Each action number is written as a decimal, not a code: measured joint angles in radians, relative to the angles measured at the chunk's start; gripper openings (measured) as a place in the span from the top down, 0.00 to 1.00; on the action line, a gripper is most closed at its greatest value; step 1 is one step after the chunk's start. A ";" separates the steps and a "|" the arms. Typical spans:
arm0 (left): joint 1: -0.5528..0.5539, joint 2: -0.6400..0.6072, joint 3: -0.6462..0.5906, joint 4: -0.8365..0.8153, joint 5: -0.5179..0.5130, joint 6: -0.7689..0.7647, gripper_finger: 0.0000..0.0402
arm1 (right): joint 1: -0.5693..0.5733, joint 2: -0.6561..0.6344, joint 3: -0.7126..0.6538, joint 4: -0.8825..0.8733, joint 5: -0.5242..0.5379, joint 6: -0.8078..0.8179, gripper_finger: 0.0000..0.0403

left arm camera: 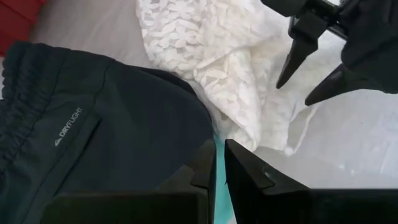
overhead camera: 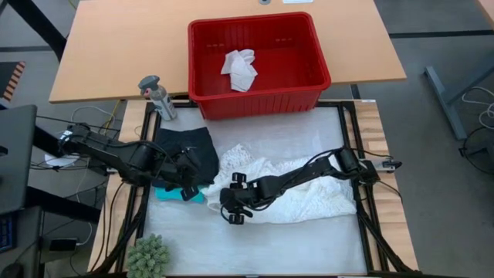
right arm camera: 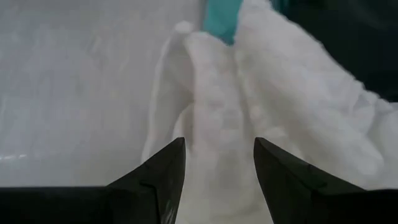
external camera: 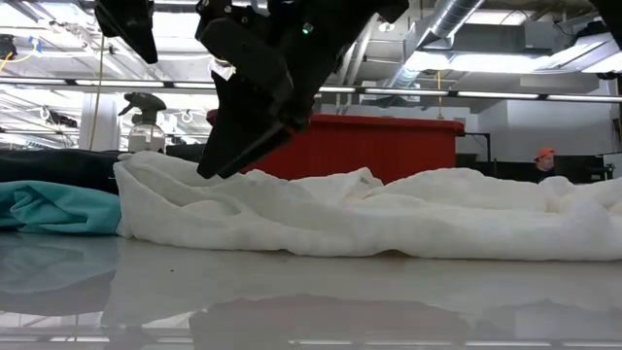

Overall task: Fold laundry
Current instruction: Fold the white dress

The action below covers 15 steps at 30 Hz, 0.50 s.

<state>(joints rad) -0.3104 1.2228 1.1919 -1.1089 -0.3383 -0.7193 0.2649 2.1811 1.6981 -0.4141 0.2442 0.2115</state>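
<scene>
The white garment [overhead camera: 305, 189] sprawls across the table's middle, its edge under the right gripper [right arm camera: 217, 165], whose fingers stand open above the cloth. The black shorts [overhead camera: 187, 152] lie just beside the left gripper [left arm camera: 219, 168], fingers closed, the teal cloth [overhead camera: 179, 193] beneath.

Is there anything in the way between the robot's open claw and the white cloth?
Nothing visible. The right gripper stands open just above the white cloth, with only air between them. The teal cloth lies beyond the white cloth's far edge, not between.
</scene>
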 joint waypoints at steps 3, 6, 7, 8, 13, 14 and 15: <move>-0.010 0.000 0.000 0.000 -0.011 -0.001 0.95 | 0.001 0.000 0.000 0.000 -0.001 0.000 0.47; -0.018 0.000 0.000 0.000 -0.015 -0.005 0.95 | 0.003 0.000 0.000 0.002 0.002 0.000 0.47; -0.020 0.000 0.000 0.000 -0.015 -0.011 0.95 | 0.003 0.000 0.000 0.002 0.012 -0.001 0.47; -0.024 0.000 0.000 0.000 -0.018 -0.020 0.95 | 0.003 0.000 -0.001 0.002 0.021 -0.005 0.47; -0.038 0.000 0.000 0.001 -0.026 -0.041 0.95 | 0.000 0.000 -0.001 0.007 0.024 -0.010 0.47; -0.040 0.000 0.000 0.000 -0.027 -0.047 0.95 | 0.000 0.000 -0.001 0.005 0.029 -0.010 0.47; -0.044 0.000 0.000 0.000 -0.031 -0.051 0.95 | 0.000 0.000 -0.001 0.006 0.032 -0.009 0.47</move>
<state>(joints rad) -0.3542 1.2228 1.1915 -1.1087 -0.3696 -0.7704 0.2646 2.1811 1.6970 -0.4085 0.2765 0.2021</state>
